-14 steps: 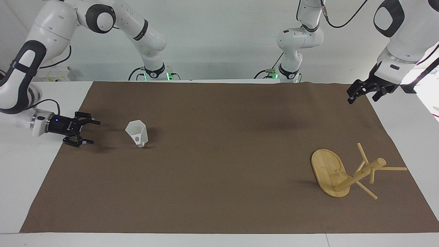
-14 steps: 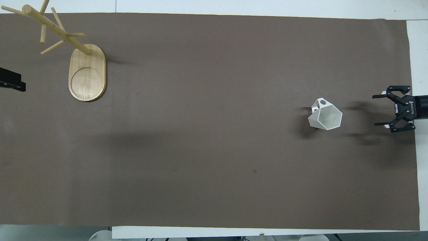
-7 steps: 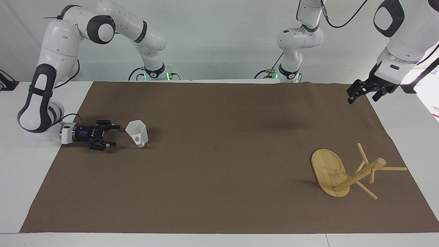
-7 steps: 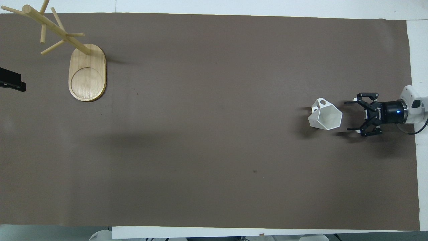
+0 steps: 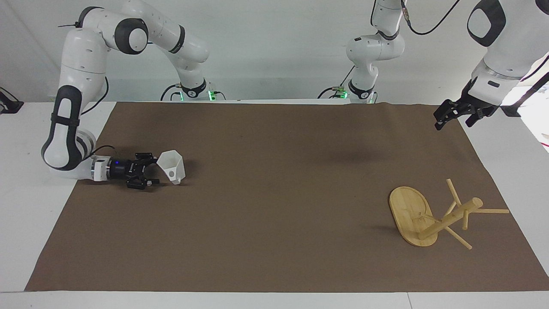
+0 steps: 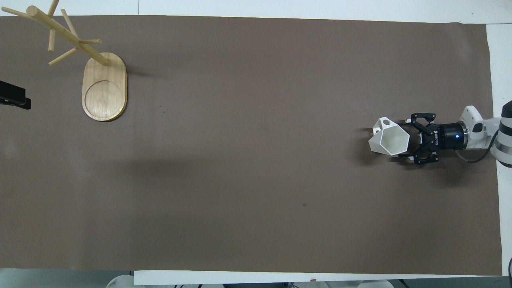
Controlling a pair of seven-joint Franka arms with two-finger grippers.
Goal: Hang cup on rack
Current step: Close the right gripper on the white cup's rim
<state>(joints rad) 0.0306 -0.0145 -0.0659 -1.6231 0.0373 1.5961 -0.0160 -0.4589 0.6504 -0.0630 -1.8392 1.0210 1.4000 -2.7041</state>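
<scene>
Writing: only a short white label on the right gripper [image 6: 409, 138] body, seen in overhead view; too small to read w/ certainty. A blue light glows on its wrist in both views. No other text or brand legible.

Cup [image 5: 171, 166] stands upright on the brown mat [image 5: 274, 240] at the right arm's end of the desk [image 5: 34, 214], mouth up, white, faceted, narrowing to its base. Loop handle faces away from the robots. Overhead view [image 6: 389, 136] looks straight into the cup's empty inside; facing view shows its outer wall and the hole of the handle instead.

Right gripper lies low and horizontal just beside the cup [image 5: 153, 171], fingers spread wide, tips level w/ the cup's wall on either side. Not clenched; contact w/ cup cannot be told from either view.

Rack [image 5: 433, 214] stands on the mat at the left arm's end, farther from the robots than the cup, well apart from it. Oval base flat, post up, thin pegs out. Overhead view [image 6: 105, 86] shows a round ring marked in the base; facing view doesn't show it.

Left gripper [image 5: 454, 115] hangs in the air over the mat's edge at the left arm's end, arm waiting. Facing view shows fingers parted, holding nothing. Overhead view gives only a dark sliver of it at the frame edge [image 6: 14, 96].
</scene>
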